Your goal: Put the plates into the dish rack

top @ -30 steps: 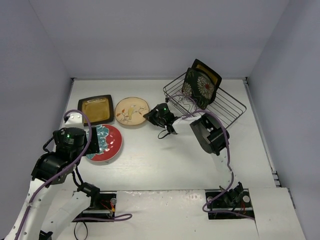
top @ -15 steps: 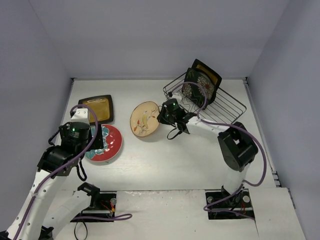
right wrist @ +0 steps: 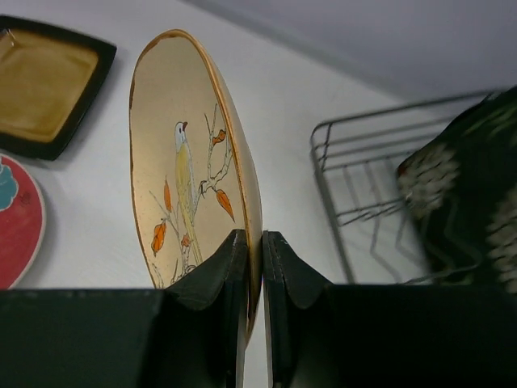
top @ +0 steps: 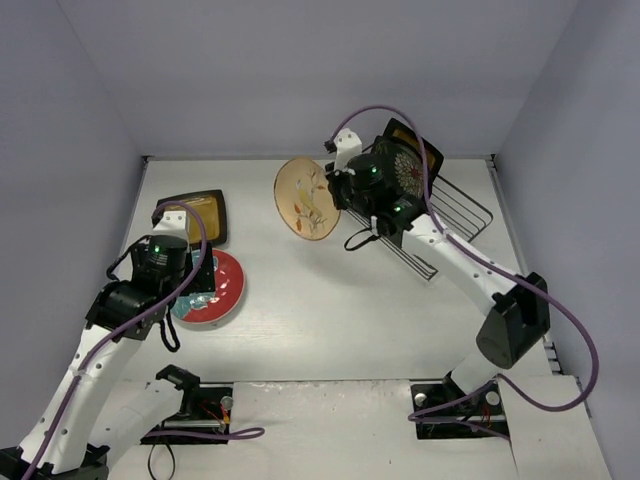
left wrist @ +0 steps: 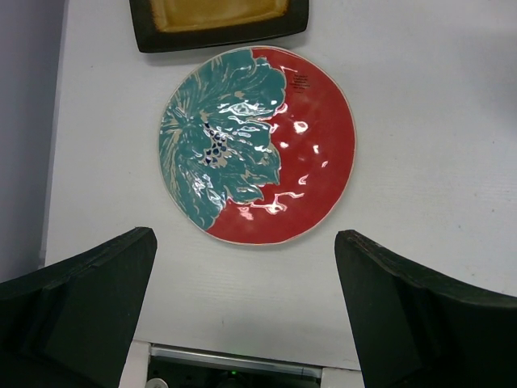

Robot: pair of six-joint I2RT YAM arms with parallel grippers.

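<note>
Right gripper (top: pixel 338 195) is clamped on the round cream plate (top: pixel 307 198). The plate is held up on edge above the table (top: pixel 330 320), just left of the dish rack (top: pixel 455 215) and not in it. The right wrist view adds that both fingers (right wrist: pixel 234 275) pinch the brown rim and that the face has a bird and orange leaves. The top view alone shows the dark flowered plate (top: pixel 405 175) upright in the rack with an amber square plate (top: pixel 422 140) behind it; from the wrist that dark plate is a blur. Left gripper (top: pixel 195 278) has its fingers wide apart and holds nothing, over the red-teal plate (top: pixel 222 288). The left wrist view shows that plate flat, with the second amber plate (left wrist: pixel 218 20) just beyond it; contact is unclear.
</note>
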